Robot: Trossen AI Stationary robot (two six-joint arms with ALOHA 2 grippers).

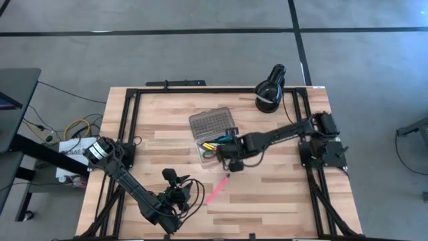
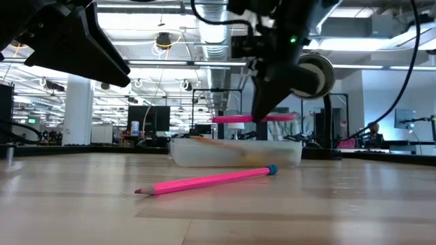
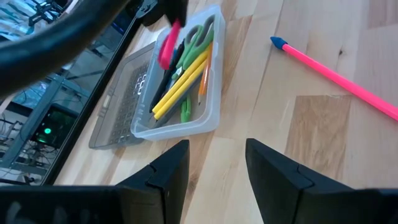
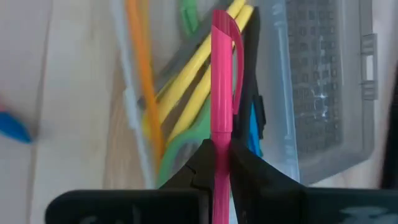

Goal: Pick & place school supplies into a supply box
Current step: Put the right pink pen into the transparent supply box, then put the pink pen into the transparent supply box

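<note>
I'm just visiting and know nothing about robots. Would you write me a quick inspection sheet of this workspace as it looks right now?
Surface: wooden table in a black frame.
Job's things: clear supply box, lid open, holding yellow pens and green scissors; pink pencil lying loose on the table; pink pen held above the box.
Clutter: black lamp-like object at the far edge.
Grippers: right pincer shut on the pink pen over the box; left pincer open, empty, near the front edge.
Cables: black ones along both arms; coloured wires off the table's left.
Surroundings: grey floor, open office hall behind.
</note>
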